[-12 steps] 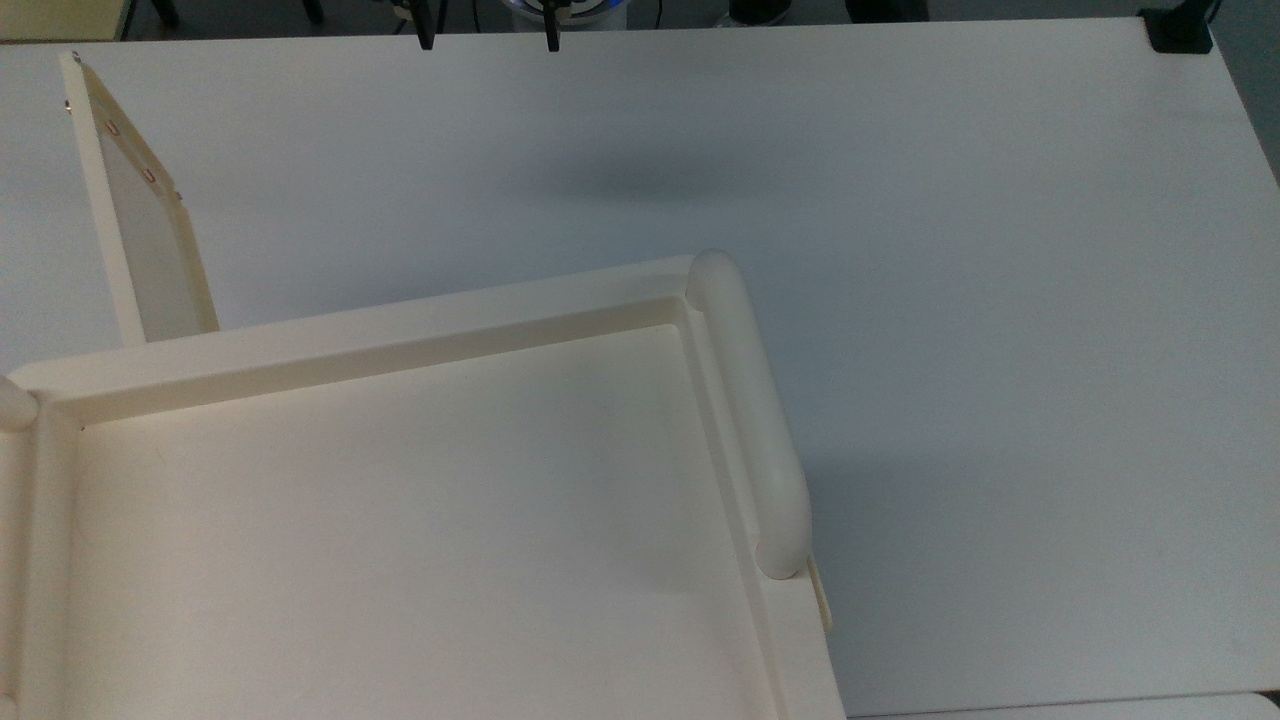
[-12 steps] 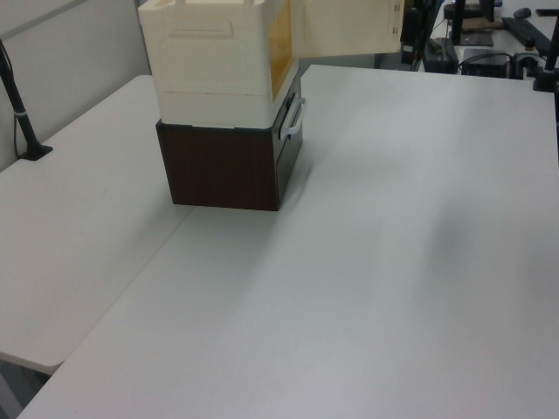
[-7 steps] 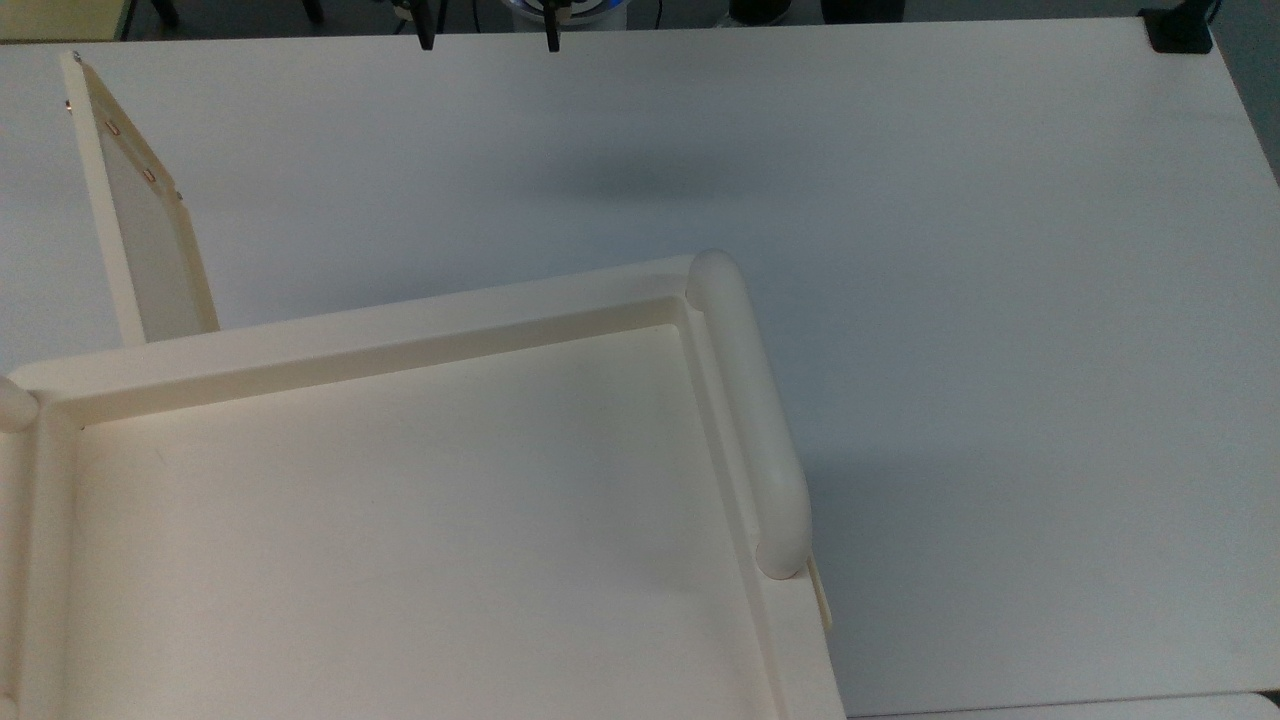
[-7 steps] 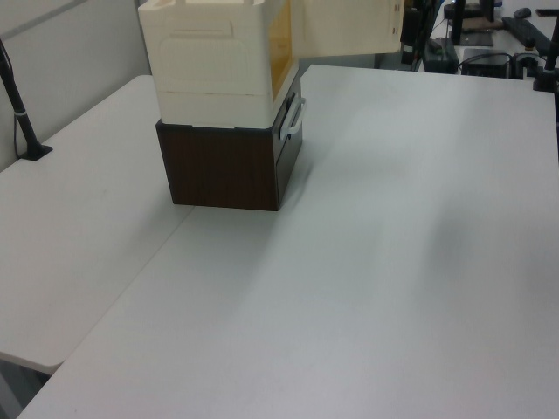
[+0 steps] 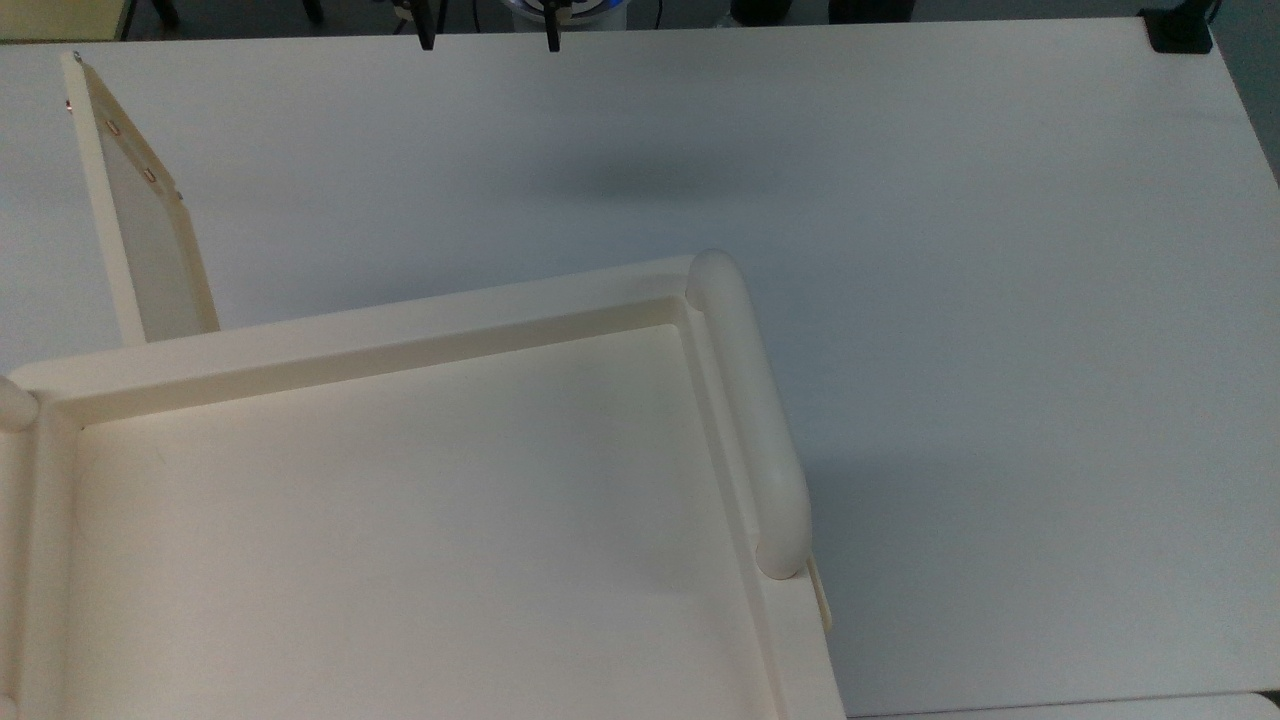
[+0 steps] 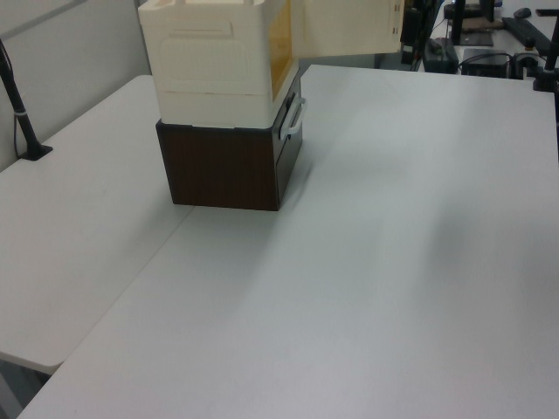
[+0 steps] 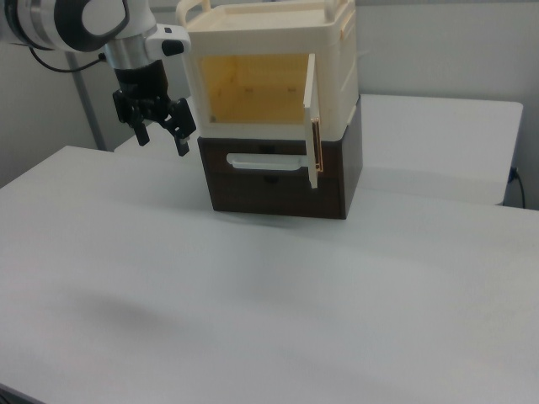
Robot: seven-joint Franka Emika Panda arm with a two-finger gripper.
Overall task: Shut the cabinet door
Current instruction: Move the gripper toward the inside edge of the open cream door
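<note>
Right view puts the gripper point(image 7: 160, 135) at the far left of the scene, hanging in the air just beside the left wall of the cream cabinet point(image 7: 337, 76), with its two dark fingers point(image 7: 180, 141) spread apart and nothing between them. The cabinet sits on top of a dark brown drawer box point(image 7: 278, 189) that has a pale handle point(image 7: 265, 162) on its front. The cabinet door point(image 7: 312, 126) is swung wide open, hinged on the right view's right side of the yellowish opening, so it shows nearly edge-on and sticks out toward the near side of the white table point(image 7: 253, 303).

From the top view, the door point(image 5: 140, 220) juts out from the cabinet's front rim at the top view's left, well clear of the rounded bar point(image 5: 750, 410) on the cabinet's right rim. The finger tips point(image 5: 427, 30) poke in at the far edge of the table point(image 5: 900, 250).

In the left view, the door point(image 6: 345, 26) stands out to the left view's right of the cabinet point(image 6: 210, 61).
</note>
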